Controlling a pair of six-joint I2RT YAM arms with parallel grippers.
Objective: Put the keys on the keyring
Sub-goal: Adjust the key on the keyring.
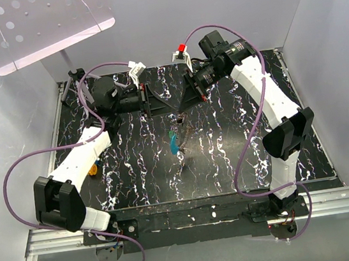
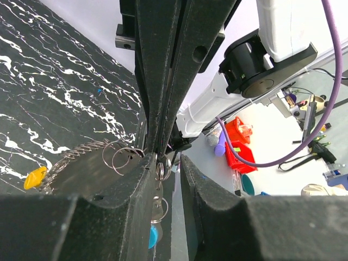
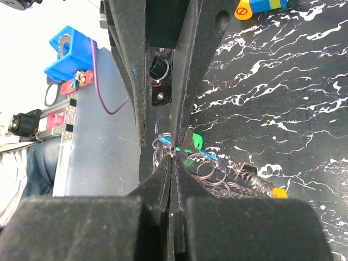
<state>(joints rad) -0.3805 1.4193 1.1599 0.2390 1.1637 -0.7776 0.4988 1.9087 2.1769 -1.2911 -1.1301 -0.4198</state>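
White arm shells (image 1: 86, 153), black joints (image 1: 60, 202), purple cables (image 1: 5, 190); claw fingers (image 3: 81, 228) black, seemingly foam-textured.

Top view, centre: the key cluster (image 1: 176, 140) below the meeting jaws is small, but the blue key stands out from the rest.

Left wrist view, bottom centre: a jaw partly covers the blue key (image 2: 153, 237).

Right wrist view:
- Centre: the keyring (image 3: 163, 144) vanishes between closed jaws.
- Lower right: the yellow-orange key (image 3: 279, 192) is half hidden.
- Top edge: an orange tag (image 3: 242, 10) is cropped.
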